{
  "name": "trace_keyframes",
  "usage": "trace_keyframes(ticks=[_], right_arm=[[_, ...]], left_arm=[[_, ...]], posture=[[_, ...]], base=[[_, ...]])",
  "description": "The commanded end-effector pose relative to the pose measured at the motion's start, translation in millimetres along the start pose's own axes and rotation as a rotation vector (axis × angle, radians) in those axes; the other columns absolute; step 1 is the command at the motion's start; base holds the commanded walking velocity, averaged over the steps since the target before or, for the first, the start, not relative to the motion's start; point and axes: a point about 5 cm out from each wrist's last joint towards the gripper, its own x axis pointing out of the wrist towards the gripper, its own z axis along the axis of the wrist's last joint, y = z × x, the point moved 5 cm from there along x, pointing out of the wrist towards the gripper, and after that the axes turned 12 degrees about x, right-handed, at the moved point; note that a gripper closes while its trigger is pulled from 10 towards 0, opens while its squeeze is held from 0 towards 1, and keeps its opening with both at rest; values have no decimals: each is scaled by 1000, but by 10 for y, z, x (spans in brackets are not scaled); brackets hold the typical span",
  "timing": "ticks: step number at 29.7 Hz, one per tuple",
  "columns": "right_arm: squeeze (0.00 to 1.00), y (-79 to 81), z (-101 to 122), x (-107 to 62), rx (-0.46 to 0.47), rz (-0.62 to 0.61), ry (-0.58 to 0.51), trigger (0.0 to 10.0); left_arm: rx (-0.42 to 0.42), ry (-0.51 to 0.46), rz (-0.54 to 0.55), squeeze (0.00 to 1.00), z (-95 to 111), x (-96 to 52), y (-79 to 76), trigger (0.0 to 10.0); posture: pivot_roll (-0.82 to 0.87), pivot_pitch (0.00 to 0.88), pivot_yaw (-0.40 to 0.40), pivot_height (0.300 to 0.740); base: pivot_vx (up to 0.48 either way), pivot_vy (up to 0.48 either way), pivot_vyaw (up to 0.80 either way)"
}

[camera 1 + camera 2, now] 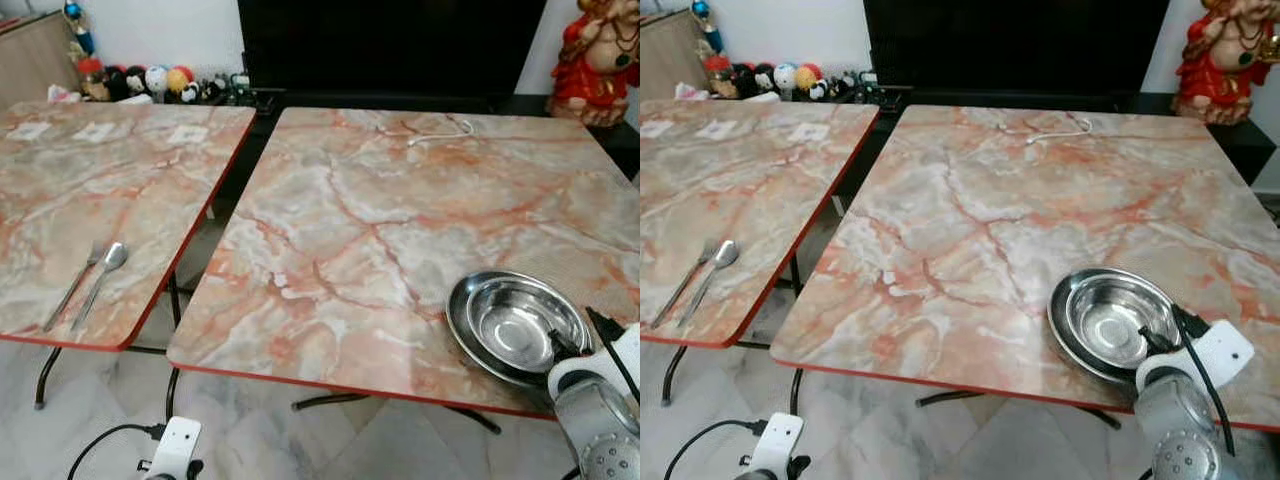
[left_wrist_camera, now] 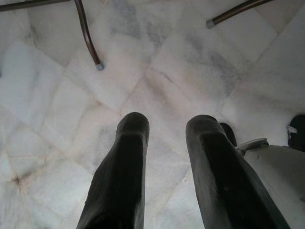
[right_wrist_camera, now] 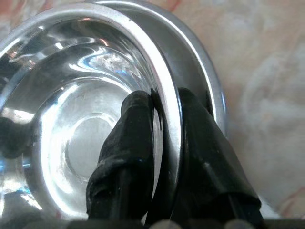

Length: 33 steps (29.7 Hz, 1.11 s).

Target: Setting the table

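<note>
Marble table (image 1: 400, 230), right gripper (image 3: 164, 102) pinching steel bowl (image 1: 515, 322) rim

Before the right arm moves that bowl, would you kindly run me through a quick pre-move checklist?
1. Grip: right gripper pinches the bowl rim, one finger inside, one outside. Ok.
2. Bowl count: a second rim shows outside the gripped one, so there are two nested bowls. Ok.
3. Bowl support: sits on the right table, close to its near edge. Ok, with care.
4. Path: a white cord lies at the far edge, away from the bowl. Ok.
5. Cutlery: fork and spoon lie on the left table. Ok.
6. Left gripper open, over the floor. Ok.
</note>
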Motion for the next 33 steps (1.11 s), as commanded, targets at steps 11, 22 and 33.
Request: trace_keyframes(ticks=[11,22,33], right_arm=[[0,176,113,-34,11,47,-61,10000],[0,112,175,-19,-21,16,-90,10000],[0,72,240,-30,-80,-13,-129,10000]], left_arm=[[-4,24,1,0,-50,-5,8,10000],[-4,24,-2,0,-54,-6,-1,10000],[-5,25,-2,0,-60,-8,4,10000]], posture=[[32,3,4,740],[31,4,3,740],[31,4,3,740]], base=[[0,0,0],[0,0,0],[0,0,0]])
